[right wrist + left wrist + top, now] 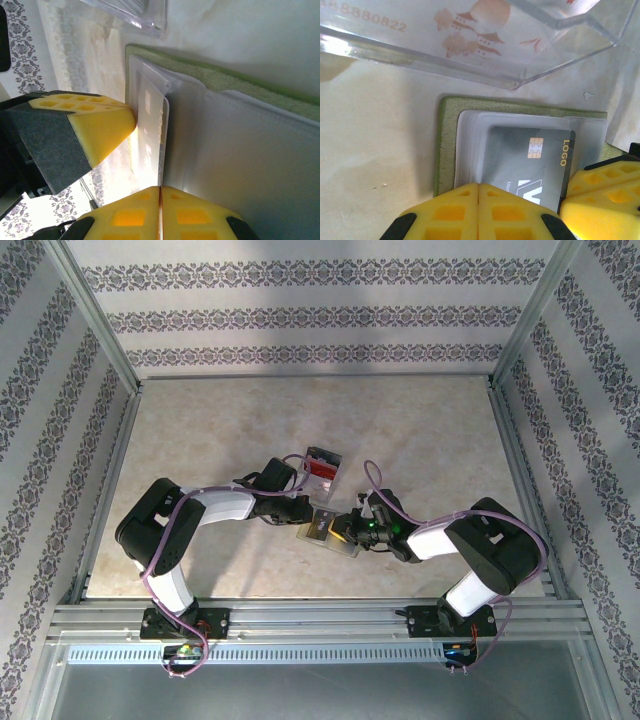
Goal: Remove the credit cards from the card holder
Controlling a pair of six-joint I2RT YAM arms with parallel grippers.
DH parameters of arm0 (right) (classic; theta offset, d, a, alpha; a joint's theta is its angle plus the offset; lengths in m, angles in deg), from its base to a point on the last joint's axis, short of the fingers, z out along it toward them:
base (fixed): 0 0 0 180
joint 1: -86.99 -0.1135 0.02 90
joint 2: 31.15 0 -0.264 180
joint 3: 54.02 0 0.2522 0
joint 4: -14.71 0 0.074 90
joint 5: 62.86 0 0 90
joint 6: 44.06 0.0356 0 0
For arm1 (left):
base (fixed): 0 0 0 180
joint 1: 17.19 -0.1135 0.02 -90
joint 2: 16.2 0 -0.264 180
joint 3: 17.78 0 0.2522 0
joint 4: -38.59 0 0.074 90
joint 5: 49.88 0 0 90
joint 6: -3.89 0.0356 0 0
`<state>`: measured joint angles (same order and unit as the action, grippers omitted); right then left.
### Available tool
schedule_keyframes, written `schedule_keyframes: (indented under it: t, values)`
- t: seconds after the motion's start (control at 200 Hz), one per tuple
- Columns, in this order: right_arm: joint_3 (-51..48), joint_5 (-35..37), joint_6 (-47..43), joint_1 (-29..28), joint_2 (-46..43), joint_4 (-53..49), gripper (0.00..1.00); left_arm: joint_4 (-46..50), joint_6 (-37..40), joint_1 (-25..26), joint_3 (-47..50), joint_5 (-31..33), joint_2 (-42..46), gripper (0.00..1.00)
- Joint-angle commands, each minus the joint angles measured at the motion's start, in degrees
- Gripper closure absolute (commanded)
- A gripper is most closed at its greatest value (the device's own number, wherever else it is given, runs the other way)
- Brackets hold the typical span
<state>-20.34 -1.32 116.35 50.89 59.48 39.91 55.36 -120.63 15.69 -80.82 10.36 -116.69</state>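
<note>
Closed left gripper (478, 187) touches grey card (520, 160); closed right gripper (160, 190) touches card holder (225, 82).

Left arm (220, 506), right arm (436, 537): black joints, white shells, purple cables (150, 588), yellow waffle-pocket fingers (455, 210).

- "LOGO" in gold capitals stands on the dark grey card (532, 165), just beyond the left gripper (479, 192) and beside the gold chip (536, 147).
- The same card carries a large white "V" mark and small white letters beginning "Mem", both cut off by the gripper's fingertips.
- Orange digits ending "880822" stand on the clear plastic box (470, 45), farther beyond the gripper.
</note>
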Motion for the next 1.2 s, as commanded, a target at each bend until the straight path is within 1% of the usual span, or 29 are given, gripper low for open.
schedule_keyframes:
  t: [0.0, 0.07, 0.15, 0.245, 0.435, 0.595, 0.69, 0.959, 1.059, 1.194]
  values:
    - [-1.73, 0.34, 0.23, 0.65, -1.16, 1.21, 0.91, 5.26, 1.65, -0.40, 0.15, 3.30, -1.90, 0.92]
    - [-1.69, 0.34, 0.25, 0.59, -1.05, 1.34, 0.89, 5.26, 1.65, -0.39, 0.09, 3.31, -1.89, 0.92]
    - [-1.17, 0.08, 0.25, 0.60, -0.64, 1.32, 0.80, 5.36, 1.65, -0.42, -0.02, 3.29, -1.86, 0.92]
    - [-0.59, 0.08, 0.43, 0.34, -0.07, 1.48, 0.74, 5.36, 1.65, -0.43, -0.03, 3.22, -1.74, 0.92]
    - [-0.58, 0.78, 0.86, 0.02, 1.36, 1.77, 0.73, 5.43, 1.74, -0.42, -0.11, 3.23, -1.67, 0.92]
    - [-0.58, 0.92, 1.64, -0.23, 3.04, 3.53, 0.75, 5.52, 1.83, -0.39, -0.14, 3.13, -1.74, 0.92]
    - [-0.55, 1.18, 1.83, -0.36, 3.15, 3.53, 0.79, 5.52, 1.83, -0.42, -0.17, 3.22, -1.69, 0.92]
    - [-1.85, 1.75, 1.72, -0.05, 1.28, 3.52, 0.89, 5.74, 2.00, -0.40, -0.47, 3.30, -1.99, 0.92]
    - [-2.73, 1.91, 1.66, 0.08, 0.44, 3.52, 0.94, 5.77, 2.00, -0.42, -0.53, 3.38, -2.23, 0.92]
    - [-4.29, 2.28, 1.35, 0.48, -1.65, 2.99, 0.96, 5.70, 1.90, -0.41, -0.45, 3.32, -2.12, 0.92]
